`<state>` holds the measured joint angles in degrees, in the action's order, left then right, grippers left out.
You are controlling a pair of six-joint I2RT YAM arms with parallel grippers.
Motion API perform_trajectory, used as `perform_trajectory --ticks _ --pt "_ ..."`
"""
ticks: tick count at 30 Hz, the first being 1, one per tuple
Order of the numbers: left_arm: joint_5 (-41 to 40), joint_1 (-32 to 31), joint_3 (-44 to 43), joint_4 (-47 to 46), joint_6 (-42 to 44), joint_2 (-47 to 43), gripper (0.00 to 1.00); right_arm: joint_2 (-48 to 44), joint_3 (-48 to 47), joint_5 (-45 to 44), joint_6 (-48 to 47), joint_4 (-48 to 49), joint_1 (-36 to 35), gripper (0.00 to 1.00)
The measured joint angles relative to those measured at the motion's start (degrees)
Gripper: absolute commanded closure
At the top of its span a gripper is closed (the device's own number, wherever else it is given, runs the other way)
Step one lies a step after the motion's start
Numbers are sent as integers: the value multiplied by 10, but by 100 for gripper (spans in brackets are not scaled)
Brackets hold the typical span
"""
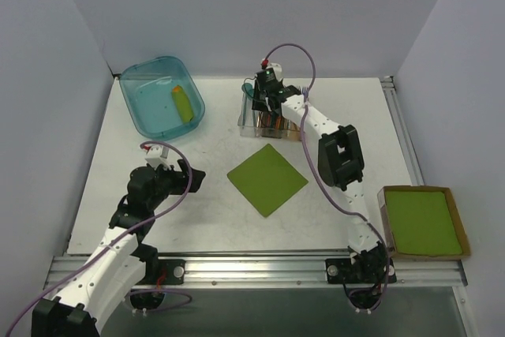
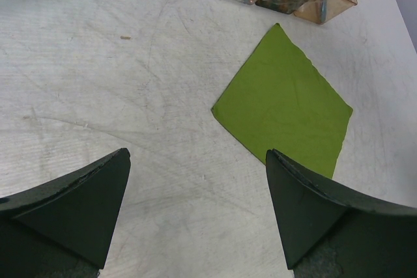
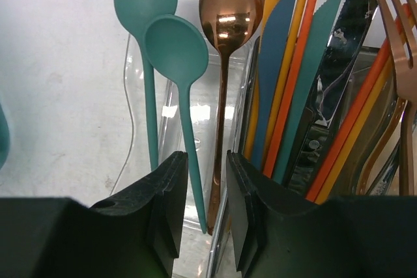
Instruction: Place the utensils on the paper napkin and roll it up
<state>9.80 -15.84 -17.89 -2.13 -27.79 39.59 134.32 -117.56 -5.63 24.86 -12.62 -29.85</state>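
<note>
The right pincer (image 3: 207, 161) stands narrowly parted around the teal spoon (image 3: 176, 50) stem, not yet clamped, in the caddy (image 3: 140, 128) beyond the paper napkin (image 1: 267, 179). Left of the napkin, the left pincer (image 2: 195, 161) gapes wide and empty. The napkin lies flat and bare on the worktop (image 2: 98, 63), so placing and rolling both remain.
</note>
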Motion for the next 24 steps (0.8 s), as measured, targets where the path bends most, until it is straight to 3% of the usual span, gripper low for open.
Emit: perform_trajectory --ticks 24 --pt "-2 -2 0 -7 0 3 6 29 -5 20 -23 35 -8 69"
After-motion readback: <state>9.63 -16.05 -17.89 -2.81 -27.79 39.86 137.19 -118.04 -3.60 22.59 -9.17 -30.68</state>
